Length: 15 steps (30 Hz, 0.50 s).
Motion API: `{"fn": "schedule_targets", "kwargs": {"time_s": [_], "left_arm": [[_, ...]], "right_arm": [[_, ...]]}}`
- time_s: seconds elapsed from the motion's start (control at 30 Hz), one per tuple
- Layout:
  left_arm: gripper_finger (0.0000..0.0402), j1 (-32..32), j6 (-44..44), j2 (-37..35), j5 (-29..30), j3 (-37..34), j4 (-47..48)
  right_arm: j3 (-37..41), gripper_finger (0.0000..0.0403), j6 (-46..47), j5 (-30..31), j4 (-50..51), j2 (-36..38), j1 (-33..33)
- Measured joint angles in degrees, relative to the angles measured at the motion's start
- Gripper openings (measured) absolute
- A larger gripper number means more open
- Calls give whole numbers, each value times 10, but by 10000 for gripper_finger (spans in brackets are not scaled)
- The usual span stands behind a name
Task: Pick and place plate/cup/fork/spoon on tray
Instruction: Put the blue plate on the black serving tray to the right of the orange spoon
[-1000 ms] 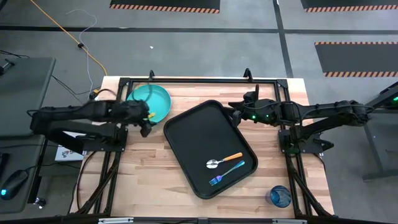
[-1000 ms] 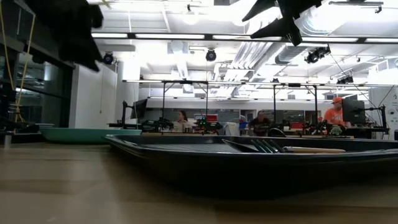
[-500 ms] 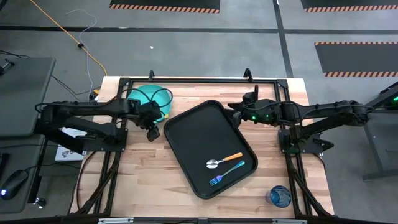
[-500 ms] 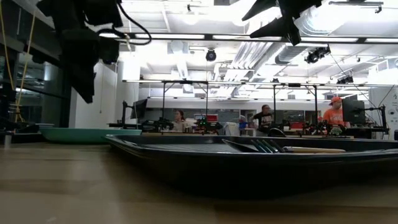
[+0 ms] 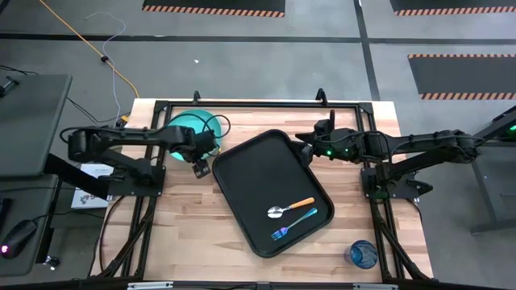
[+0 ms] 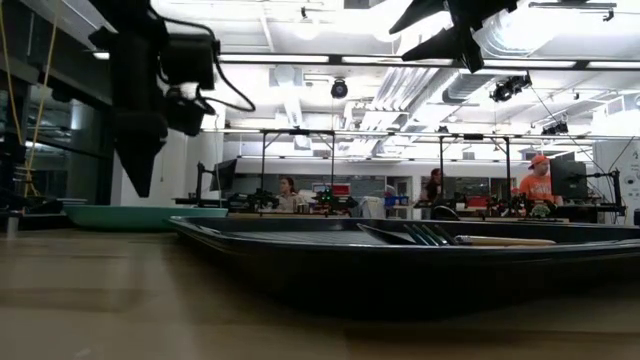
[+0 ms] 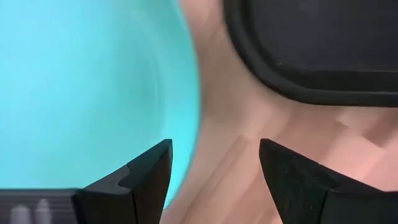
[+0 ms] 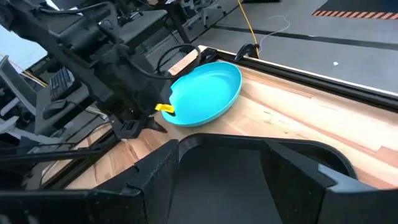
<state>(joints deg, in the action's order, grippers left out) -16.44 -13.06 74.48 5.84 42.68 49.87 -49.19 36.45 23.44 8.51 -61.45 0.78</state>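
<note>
On the tray [image 5: 258, 181] lie spoon [image 5: 289, 208] and fork [image 5: 293, 224]; left hand [image 7: 214, 171] gapes, seemingly empty.

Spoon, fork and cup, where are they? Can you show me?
spoon [image 5: 291, 207], high view, on its orange handle.
fork [image 5: 295, 222], high view, on its light blue handle.
cup [image 5: 362, 255], high view, on its blue rim.

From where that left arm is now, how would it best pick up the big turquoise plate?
Probably by the thin raised rim of the plate nearest the tray. The left gripper hangs open over that edge, so descending there lets one jaw go inside, one outside.
</note>
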Motion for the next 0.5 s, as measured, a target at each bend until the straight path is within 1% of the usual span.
{"fn": "schedule_targets", "kwargs": {"time_s": [0.2,0.33,0.43,0.5], "left_arm": [[230,-20,-1,55,9,0,-2],[228,-32,-2,95,41,-1,-11],[205,-39,-2,116,66,-1,-13],[170,-39,-2,125,76,-1,-14]], "right_arm": [[0,218,-20,0,0,0,0],[0,218,-20,1,0,0,0],[0,218,-20,4,0,0,0],[0,218,-20,4,0,0,0]]}}
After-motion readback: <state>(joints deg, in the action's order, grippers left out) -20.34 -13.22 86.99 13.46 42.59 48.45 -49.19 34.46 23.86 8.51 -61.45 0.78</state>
